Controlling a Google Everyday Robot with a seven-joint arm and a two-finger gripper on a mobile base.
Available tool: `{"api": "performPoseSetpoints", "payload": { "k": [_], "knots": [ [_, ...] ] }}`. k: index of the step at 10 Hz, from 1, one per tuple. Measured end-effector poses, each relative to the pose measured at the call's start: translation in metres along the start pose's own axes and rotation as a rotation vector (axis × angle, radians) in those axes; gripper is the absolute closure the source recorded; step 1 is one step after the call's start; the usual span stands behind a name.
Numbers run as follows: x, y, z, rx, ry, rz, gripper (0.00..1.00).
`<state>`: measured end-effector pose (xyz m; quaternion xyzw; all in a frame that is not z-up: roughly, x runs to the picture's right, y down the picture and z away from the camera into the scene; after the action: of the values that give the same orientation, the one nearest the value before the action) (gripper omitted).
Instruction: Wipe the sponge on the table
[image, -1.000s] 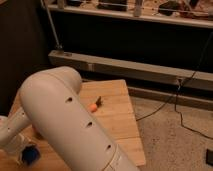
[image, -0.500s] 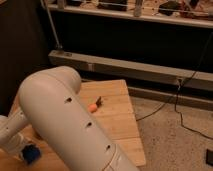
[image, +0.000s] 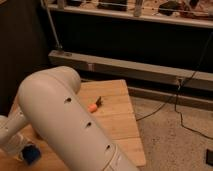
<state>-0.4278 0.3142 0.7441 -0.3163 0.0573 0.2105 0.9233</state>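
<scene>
The light wooden surface (image: 120, 117) of jointed planks filled the middle of the view above a speckled floor (image: 175, 145), as the robot's bulky white arm (image: 60, 115) swept across it from 5 o'clock up to 10 o'clock and bent back down toward 8 o'clock. There, at the arm's low end near the surface's left edge, the jaws were down close to the planks. They were partly closed, most likely on something, but what it was could not be told, since the arm's own links covered them. The dark-blue sponge (image: 31, 154), the object of the job, lay on the surface at 8 o'clock, just beside that low end, and whether the two were touching could not be made out. A small orange item with a dark tip (image: 93, 107) sat near the middle of the surface, well apart from the sponge. No wipe mark or smear showed on the wood, so the scene fitted either strokes under way at that corner or the sponge lying at rest between them. How much of the wiping was done could not be judged.
</scene>
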Motion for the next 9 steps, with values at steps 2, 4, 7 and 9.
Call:
{"api": "performPoseSetpoints", "payload": {
  "k": [2, 4, 7, 9],
  "knots": [
    [-0.002, 0.001, -0.001, -0.001, -0.002, -0.001, 0.63],
    [-0.005, 0.001, -0.002, 0.000, -0.003, -0.007, 0.63],
    [-0.012, 0.000, -0.002, 0.000, -0.001, -0.023, 0.63],
    [-0.017, -0.001, -0.001, 0.001, 0.000, -0.032, 0.63]
  ]
}}
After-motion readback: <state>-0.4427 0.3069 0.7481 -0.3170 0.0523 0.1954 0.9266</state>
